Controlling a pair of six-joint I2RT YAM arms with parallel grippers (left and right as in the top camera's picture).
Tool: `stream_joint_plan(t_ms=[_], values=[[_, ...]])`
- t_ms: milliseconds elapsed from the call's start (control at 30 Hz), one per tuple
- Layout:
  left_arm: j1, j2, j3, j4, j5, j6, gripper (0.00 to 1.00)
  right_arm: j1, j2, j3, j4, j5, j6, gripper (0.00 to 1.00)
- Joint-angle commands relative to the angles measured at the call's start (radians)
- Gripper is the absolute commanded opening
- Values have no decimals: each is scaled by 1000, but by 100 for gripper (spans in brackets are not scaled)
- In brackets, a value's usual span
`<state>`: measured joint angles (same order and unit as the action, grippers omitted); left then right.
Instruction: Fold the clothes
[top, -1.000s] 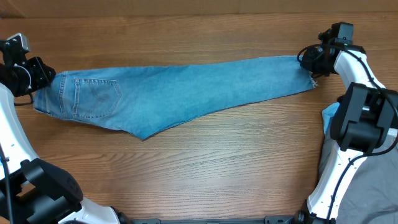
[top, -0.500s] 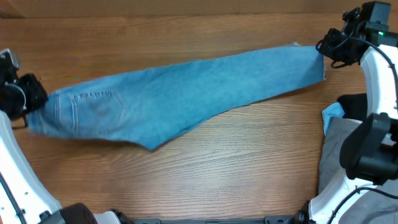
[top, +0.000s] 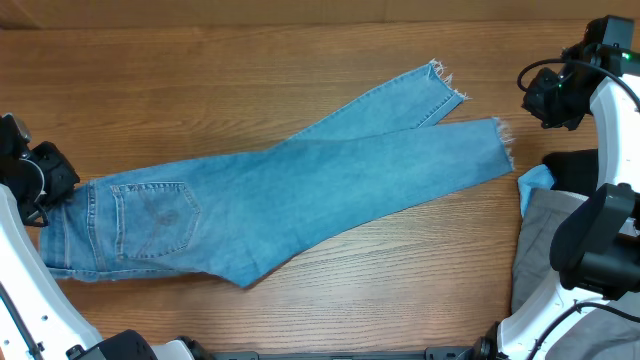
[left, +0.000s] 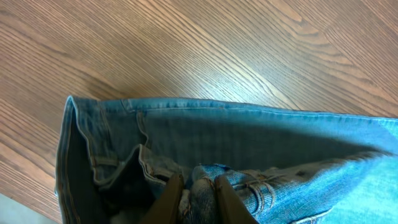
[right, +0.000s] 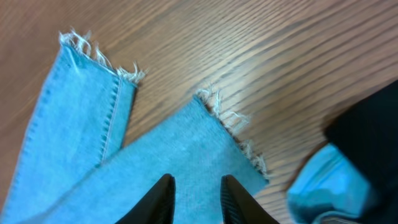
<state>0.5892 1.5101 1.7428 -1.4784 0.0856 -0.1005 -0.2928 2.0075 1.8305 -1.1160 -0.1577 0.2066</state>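
One pair of light-blue washed denim jeans (top: 300, 190) lies with its legs on the brown wood-grain desk (top: 250, 70) and its waist held up above it, reaching from the left fingers towards the right fingers. The left fingers (left: 169, 200), two dark narrow blades, are pressed onto a bunched fold of the waistband and pinch the thick, seamed denim between them. Just ahead of their tips the waist gapes open and shows the darker inside of the cloth. One stitched back pocket (top: 155, 218) faces up close to this hold.

Away from the left fingers the two legs part into a narrow V. Each ends in a ragged whitish fringe: the far hem (top: 445, 85) and the near hem (top: 503, 145).

The right fingers (right: 158, 198) are spread apart with nothing between them. In the wrist view the near hem lies just ahead of their tips. From overhead they are off the end of the legs, not touching the cloth.

Behind the right fingers, along the desk's edge, lie three other fabrics: one soft black garment (top: 575, 165), one small bright-blue scrap (top: 533, 185) and one pair of smooth grey trousers (top: 560, 240).
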Motion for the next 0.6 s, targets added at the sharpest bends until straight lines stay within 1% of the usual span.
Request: stream_joint_plan(t_ms=[0, 33, 100, 133, 267, 367, 467, 567], values=[[8, -13, 27, 13, -23, -17, 4, 28, 9, -29, 31, -35, 51, 38], [8, -13, 27, 15, -23, -16, 4, 37, 16, -44, 51, -35, 66, 41], [8, -13, 27, 21, -23, -16, 4, 58, 38, -76, 107, -35, 85, 52], [8, -13, 27, 24, -23, -16, 4, 67, 55, -88, 135, -33, 95, 54], [8, -13, 27, 33, -23, -15, 5, 98, 137, -111, 262, -22, 141, 55], [8, -13, 27, 44, -23, -16, 5, 112, 203, -111, 345, 5, 140, 55], [6, -13, 27, 46, -22, -15, 5, 113, 256, -111, 386, 68, 143, 56], [6, -13, 27, 47, -22, -11, 5, 113, 282, -111, 387, 131, 142, 56]])
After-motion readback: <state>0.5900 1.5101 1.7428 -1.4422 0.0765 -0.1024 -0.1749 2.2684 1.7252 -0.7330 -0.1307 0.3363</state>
